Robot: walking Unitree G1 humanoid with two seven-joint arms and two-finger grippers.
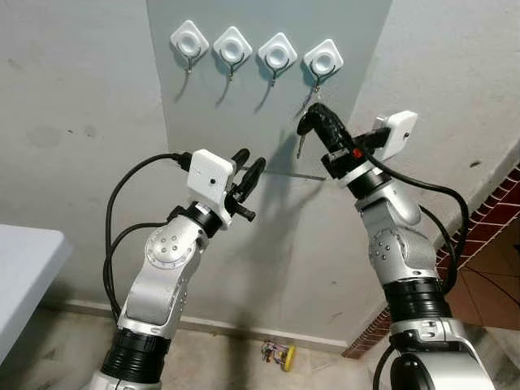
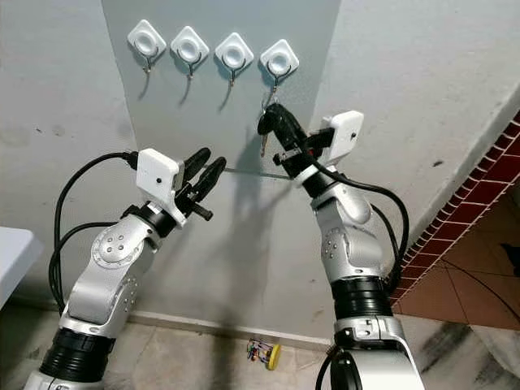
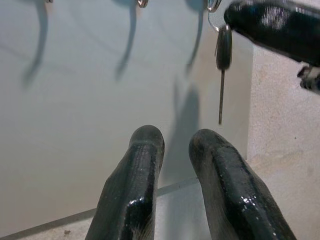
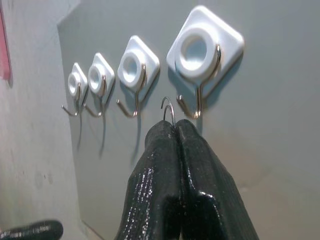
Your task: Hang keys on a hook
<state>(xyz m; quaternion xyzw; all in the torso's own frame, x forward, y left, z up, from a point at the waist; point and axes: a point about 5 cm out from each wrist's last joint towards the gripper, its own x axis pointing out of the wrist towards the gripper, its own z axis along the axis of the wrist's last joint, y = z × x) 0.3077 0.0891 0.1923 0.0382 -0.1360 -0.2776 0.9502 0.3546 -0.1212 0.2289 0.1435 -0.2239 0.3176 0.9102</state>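
From the head, four white hooks sit in a row on a grey wall panel [image 1: 244,106]. The right claw [image 1: 315,114] is raised just under the rightmost hook [image 1: 323,59], with a black-headed key [image 1: 302,130] dangling below its tips. The left claw [image 1: 250,165] hovers lower and to the left, well apart from the hooks. On the floor by the wall lies a small colourful object [image 1: 279,354], and a white counter [image 1: 20,268] edge sits far left.

The left wrist view shows the left claw's fingers [image 3: 135,190] slightly parted, gripping nothing, the key [image 3: 223,50] hanging beyond.

The right wrist view shows the right claw [image 4: 175,131] pressed closed on the key ring [image 4: 168,107], just beside the rightmost hook's wire [image 4: 197,102]; whether they touch I cannot tell.
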